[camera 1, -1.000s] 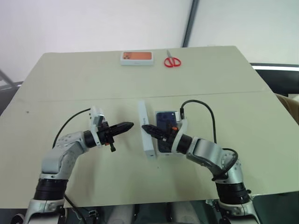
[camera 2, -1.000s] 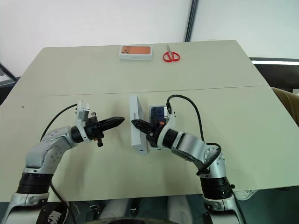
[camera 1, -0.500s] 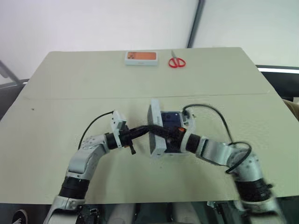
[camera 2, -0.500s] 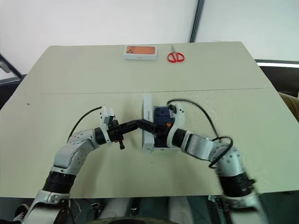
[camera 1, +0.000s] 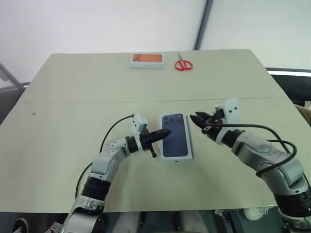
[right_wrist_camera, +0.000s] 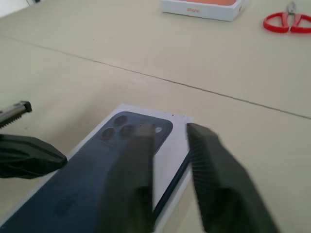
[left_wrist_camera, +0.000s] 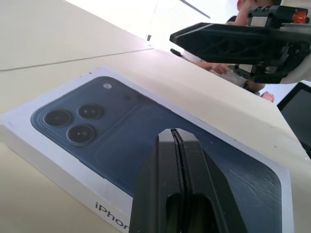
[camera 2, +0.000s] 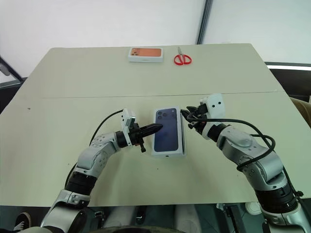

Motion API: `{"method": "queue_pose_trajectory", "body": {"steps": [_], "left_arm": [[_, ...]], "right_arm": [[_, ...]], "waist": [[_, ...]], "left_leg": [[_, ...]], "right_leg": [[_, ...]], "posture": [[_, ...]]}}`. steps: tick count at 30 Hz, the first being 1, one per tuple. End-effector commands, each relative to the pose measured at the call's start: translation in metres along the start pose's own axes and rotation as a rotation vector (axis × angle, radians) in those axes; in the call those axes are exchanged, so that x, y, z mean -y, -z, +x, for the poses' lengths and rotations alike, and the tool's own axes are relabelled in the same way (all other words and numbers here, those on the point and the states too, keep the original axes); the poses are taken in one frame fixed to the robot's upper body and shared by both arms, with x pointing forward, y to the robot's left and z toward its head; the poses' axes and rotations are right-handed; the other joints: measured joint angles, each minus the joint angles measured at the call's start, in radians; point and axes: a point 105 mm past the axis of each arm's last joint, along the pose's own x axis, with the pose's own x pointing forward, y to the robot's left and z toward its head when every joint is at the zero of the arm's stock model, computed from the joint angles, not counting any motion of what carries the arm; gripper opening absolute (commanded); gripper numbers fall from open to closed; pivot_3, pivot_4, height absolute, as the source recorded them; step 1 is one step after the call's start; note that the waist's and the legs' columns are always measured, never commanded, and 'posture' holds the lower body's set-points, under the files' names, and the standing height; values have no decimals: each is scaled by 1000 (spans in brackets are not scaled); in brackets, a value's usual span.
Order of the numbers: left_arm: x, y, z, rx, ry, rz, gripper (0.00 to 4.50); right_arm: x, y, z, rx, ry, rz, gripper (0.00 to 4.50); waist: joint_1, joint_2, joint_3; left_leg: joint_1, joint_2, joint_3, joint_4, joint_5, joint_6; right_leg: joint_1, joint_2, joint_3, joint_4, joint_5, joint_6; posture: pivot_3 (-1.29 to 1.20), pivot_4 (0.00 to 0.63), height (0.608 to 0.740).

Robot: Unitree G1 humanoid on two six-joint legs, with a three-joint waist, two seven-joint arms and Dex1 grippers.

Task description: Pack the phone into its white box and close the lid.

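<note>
The white rectangular lid with dark phone picture (camera 1: 175, 135), side lettering "iPhon", now lies flat, not fully closed; earlier it stood on edge. Left gripper (camera 1: 166, 132), fingers together, touches it. Right gripper (camera 1: 195, 118) has withdrawn; its fingers show slightly apart.
</note>
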Motion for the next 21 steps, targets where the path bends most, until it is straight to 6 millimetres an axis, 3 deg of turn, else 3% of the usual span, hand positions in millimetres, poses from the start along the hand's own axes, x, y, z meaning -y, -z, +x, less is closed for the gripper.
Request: {"method": "queue_pose_trajectory", "body": {"steps": [1,8,13,18,21], "left_arm": [[3,-14,0,39,15,25,0],[-6,-18,-21,0,-50,61,0],[-17,-10,-40,-79,-119,36,0],[-19,-5,-34,-80,-132,13,0],[-14,-11,-18,-37,-104,-3,0]], "right_arm": [[-2,-7,-4,29,-4,-122,71],[-13,-7,-9,36,-64,-232,71],[-46,-4,-3,52,-195,-242,71],[-51,11,10,7,-202,-287,71],[-46,22,16,-32,-174,-331,71]], "waist": [[0,0,0],[-4,0,0],[-3,0,0],[3,0,0],[4,0,0]], "left_leg": [[0,0,0,0,0,0],[0,0,0,-1,0,0],[0,1,0,-1,0,0],[0,-1,-1,0,0,0],[0,-1,-1,0,0,0]], "right_leg": [[0,0,0,0,0,0],[-1,0,0,0,0,0],[-1,0,0,0,0,0],[0,-1,0,0,0,0],[1,-1,-1,0,0,0]], "posture": [[0,150,740],[0,150,740],[0,150,740],[0,150,740],[0,150,740]]}}
